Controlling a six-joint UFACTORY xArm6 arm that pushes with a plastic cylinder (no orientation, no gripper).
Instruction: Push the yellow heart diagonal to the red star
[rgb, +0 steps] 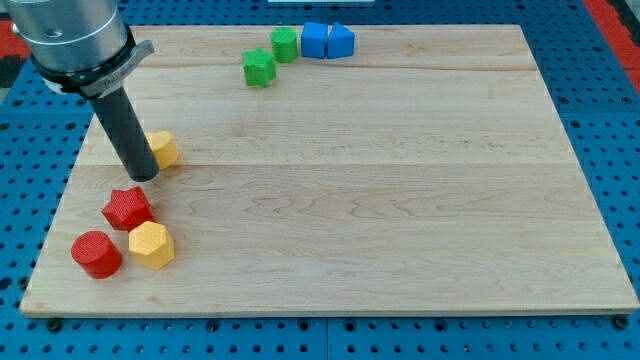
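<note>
The yellow heart (163, 148) lies near the board's left edge, partly hidden behind my rod. My tip (143, 176) touches the board at the heart's lower left side, against it. The red star (127, 208) lies just below my tip, a short gap away. The heart sits up and to the right of the star.
A yellow hexagon (151, 244) sits right below the red star, and a red cylinder (96, 253) lies to its left. At the view's top are a green star (259, 68), a green block (285, 44), a blue cube (315, 41) and a blue triangle (341, 41). The wooden board (400, 200) rests on a blue pegboard.
</note>
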